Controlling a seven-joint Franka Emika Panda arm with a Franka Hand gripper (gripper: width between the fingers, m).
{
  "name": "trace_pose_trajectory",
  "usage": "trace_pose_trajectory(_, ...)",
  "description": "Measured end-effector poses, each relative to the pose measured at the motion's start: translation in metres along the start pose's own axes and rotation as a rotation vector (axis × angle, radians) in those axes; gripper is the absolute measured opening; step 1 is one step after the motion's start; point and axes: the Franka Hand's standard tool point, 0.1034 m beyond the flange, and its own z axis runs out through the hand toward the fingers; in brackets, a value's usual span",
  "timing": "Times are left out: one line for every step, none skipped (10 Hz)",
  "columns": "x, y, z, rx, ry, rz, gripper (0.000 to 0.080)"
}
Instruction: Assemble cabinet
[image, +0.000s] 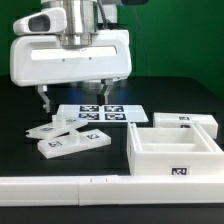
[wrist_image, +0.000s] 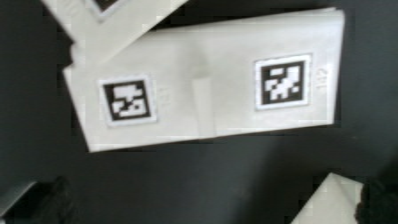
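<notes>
Lying flat on the black table (image: 20, 150), a flat white panel (image: 72, 142) with two square tags on its upper face fills most of the wrist view (wrist_image: 199, 88). A second panel (image: 48, 129) lies just beyond it, toward the exterior view's left and a little farther off, the two touching or overlapping at one end. I cannot tell which. The cabinet box (image: 175, 150), open at the top and tagged on its near wall, stands apart from them at the exterior view's right.

The gripper (image: 73, 97) hangs near the panels with its fingers spread wide and nothing between them. The wrist view shows only the finger ends at the picture's edge (wrist_image: 27, 200), well clear of the panel. The marker board (image: 97, 112) lies just behind the panels, under the arm, and the long white rail (image: 100, 186) runs along the near edge of the scene.

By my reading, the step in hand is the approach to pick up a panel, with no grasp made yet. The next move calls for moving across over the panel, then lowering until the fingers straddle it across a width they can span. They would then close on its edges, without nudging the neighbouring panel or catching the marker board.
</notes>
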Motion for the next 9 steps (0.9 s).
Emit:
trace_pose_trajectory(0.003,-0.004,0.002,0.002,-0.007,-0.004,0.0796)
trace_pose_trajectory(0.003,-0.003,0.003,0.009,-0.015,0.0,0.0796)
trace_pose_trajectory(0.003,-0.003,0.003,0.009,-0.015,0.001,0.0796)
trace_pose_trajectory(0.003,-0.003,0.004,0.009,-0.015,0.0,0.0796)
trace_pose_trajectory(0.001,-0.001,0.005,0.01,-0.019,-0.032,0.0796)
trace_pose_trajectory(-0.003,0.003,0.011,0.013,-0.028,-0.044,0.0796)
trace_pose_trajectory(-0.007,0.004,0.021,0.013,-0.038,-0.037,0.0796)
trace_pose_trajectory(-0.01,0.006,0.034,0.009,-0.045,-0.044,0.0796)
trace_pose_trajectory(-0.012,0.007,0.042,0.004,-0.047,-0.049,0.0796)
